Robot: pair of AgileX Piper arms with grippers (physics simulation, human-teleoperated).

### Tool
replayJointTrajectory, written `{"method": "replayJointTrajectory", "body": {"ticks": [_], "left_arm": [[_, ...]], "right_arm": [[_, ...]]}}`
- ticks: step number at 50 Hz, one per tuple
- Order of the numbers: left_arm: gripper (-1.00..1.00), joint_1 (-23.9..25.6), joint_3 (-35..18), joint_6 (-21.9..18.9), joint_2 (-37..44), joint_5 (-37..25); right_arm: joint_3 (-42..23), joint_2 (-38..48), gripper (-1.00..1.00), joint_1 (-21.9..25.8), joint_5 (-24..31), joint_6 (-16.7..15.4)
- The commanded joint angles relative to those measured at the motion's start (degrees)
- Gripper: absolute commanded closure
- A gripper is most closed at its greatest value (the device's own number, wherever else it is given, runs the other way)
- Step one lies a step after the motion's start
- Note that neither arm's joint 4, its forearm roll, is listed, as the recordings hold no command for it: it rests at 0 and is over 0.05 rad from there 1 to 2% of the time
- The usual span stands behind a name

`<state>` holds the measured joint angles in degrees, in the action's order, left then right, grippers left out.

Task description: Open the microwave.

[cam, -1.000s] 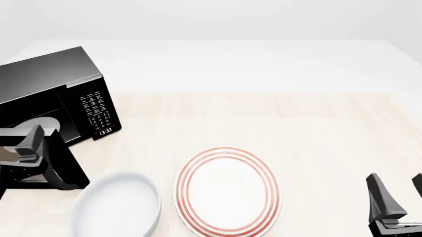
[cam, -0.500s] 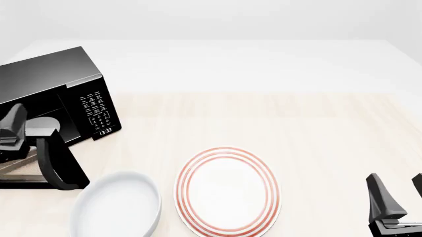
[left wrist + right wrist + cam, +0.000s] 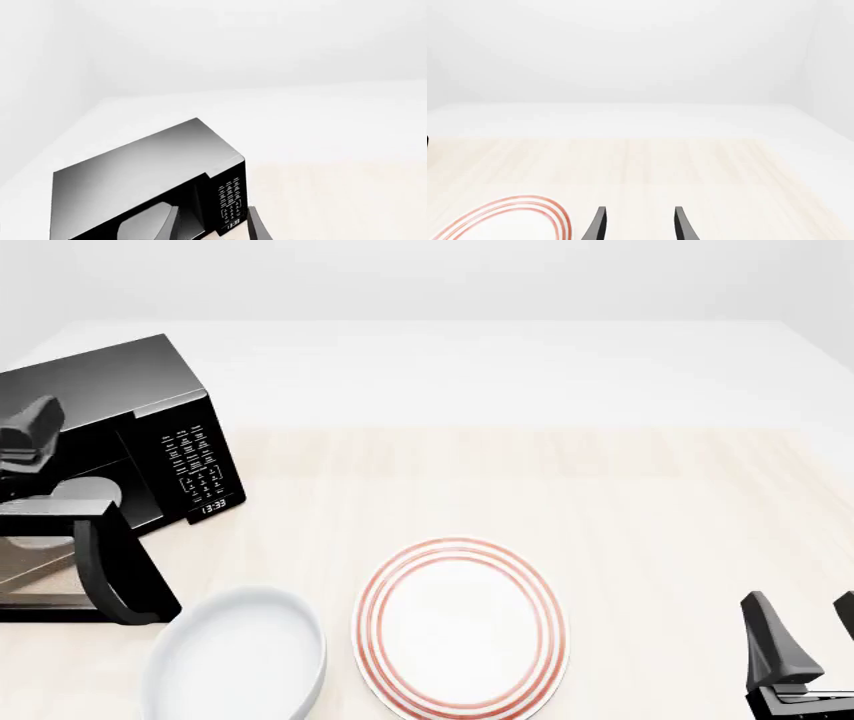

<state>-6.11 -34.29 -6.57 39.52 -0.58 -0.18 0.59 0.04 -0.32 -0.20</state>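
The microwave [image 3: 114, 430] is sitting at the bench's [image 3: 601, 500] far left, door [image 3: 67, 560] hanging open. The left gripper [image 3: 30, 435] is hovering beside it, open; the right gripper [image 3: 801, 645] is resting released, near right.

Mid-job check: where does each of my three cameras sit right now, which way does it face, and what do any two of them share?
Front view: above and behind the arms, looking forward and down at the table; left gripper by the microwave, right gripper at the near edge.
Left wrist view: raised, facing the microwave's top and keypad; both fingertips show, apart.
Right wrist view: low, facing across the table; both fingertips show, apart.
Shared: red-ringed plate in the front and right wrist views; microwave in the front and left wrist views.
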Motion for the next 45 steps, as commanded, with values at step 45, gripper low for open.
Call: {"method": "replayJointTrajectory", "body": {"ticks": [45], "left_arm": [[-1.00,-1.41,-15.98,-1.03,21.63,-17.34]], "right_arm": [[0.00,0.00,-1.00,0.00,0.00,0.01]]}}
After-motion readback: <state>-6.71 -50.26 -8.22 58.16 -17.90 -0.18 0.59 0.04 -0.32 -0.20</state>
